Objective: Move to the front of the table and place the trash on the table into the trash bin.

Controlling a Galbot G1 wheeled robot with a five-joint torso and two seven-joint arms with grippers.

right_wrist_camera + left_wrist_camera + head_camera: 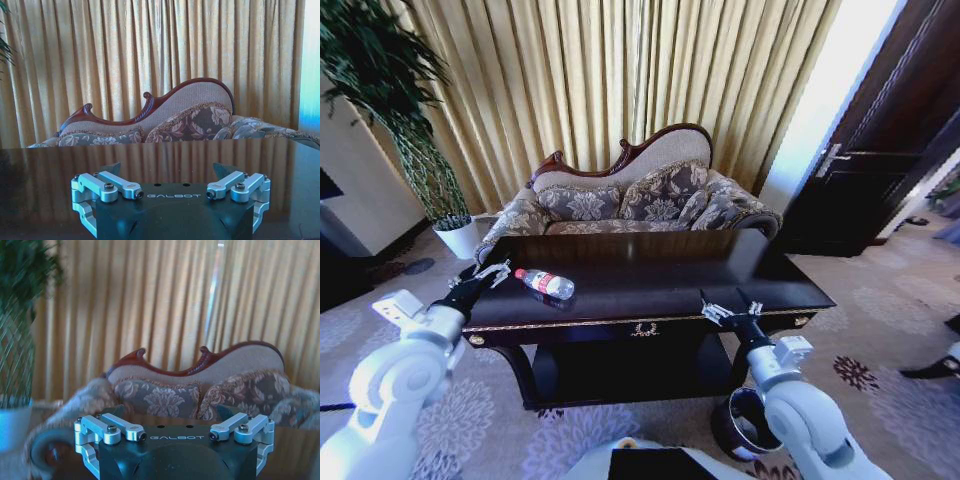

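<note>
Parked at the table (650,300), the robot is starting pickup: left gripper (492,273), fingers spread and empty, hovers at nine o'clock of the bottle (545,283), so closing on it probably comes next; right gripper (732,312), likewise spread, waits over the table's right front edge.

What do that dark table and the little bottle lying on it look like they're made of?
The table looks like dark wood with a glossy lacquer: its top mirrors the curtains, and gold trim runs along the front edge. The bottle appears to be clear plastic with a red label, lying on its side.
</note>
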